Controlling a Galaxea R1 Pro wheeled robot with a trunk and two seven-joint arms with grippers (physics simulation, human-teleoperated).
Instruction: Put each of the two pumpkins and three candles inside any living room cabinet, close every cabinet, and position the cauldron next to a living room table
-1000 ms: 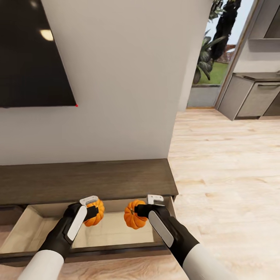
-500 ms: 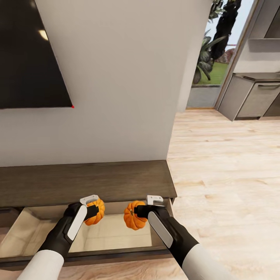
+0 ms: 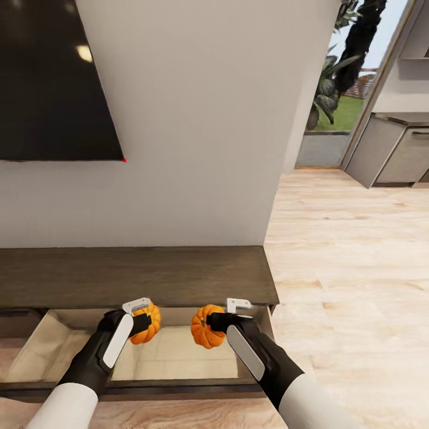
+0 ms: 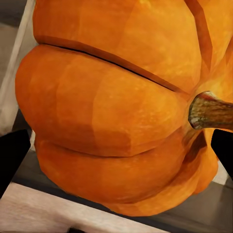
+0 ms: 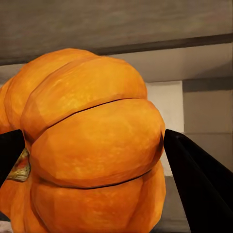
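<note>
A large, ribbed orange pumpkin with smooth, rounded lobes is seen very close up, divided by dark, curved grooves. A short, brown, woody stem is seen projecting sideways from a puckered hollow in the pumpkin. The two black fingertips of the left gripper are seen at opposite edges of the picture, one on either side of the pumpkin, which is held between them. Behind the pumpkin, pale beige panel surfaces and a dark band are glimpsed, and a strip of light wood-grain surface is visible beside the dark band.
</note>
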